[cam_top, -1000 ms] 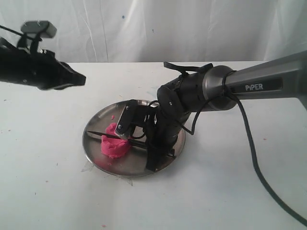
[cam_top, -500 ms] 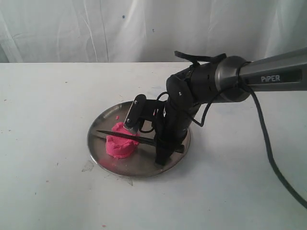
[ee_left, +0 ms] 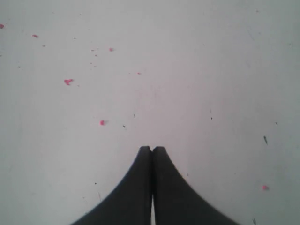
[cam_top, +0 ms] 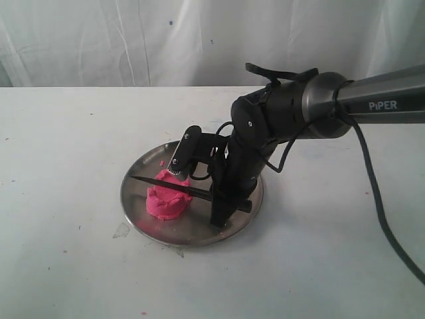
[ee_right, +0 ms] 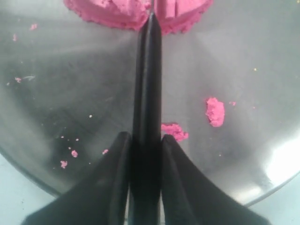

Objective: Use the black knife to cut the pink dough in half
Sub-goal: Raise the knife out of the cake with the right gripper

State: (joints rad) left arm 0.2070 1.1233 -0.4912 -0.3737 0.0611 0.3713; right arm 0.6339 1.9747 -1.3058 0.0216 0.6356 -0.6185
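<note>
The pink dough lies left of centre on a round steel plate. My right gripper is shut on the handle of the black knife, tilted down over the plate's right half. The blade reaches left across the top of the dough, its tip past the lump. In the right wrist view the knife runs from my right gripper into a cleft in the dough. My left gripper is shut and empty over the bare white table; it does not show in the exterior view.
Pink crumbs lie on the plate near the knife. More crumbs dot the white table under the left gripper. A white curtain hangs behind. The right arm's cable trails over the table at right.
The left arm has gone from the exterior view. The right gripper and knife have shifted slightly right, and the blade tip now sits a little higher over the dough.
</note>
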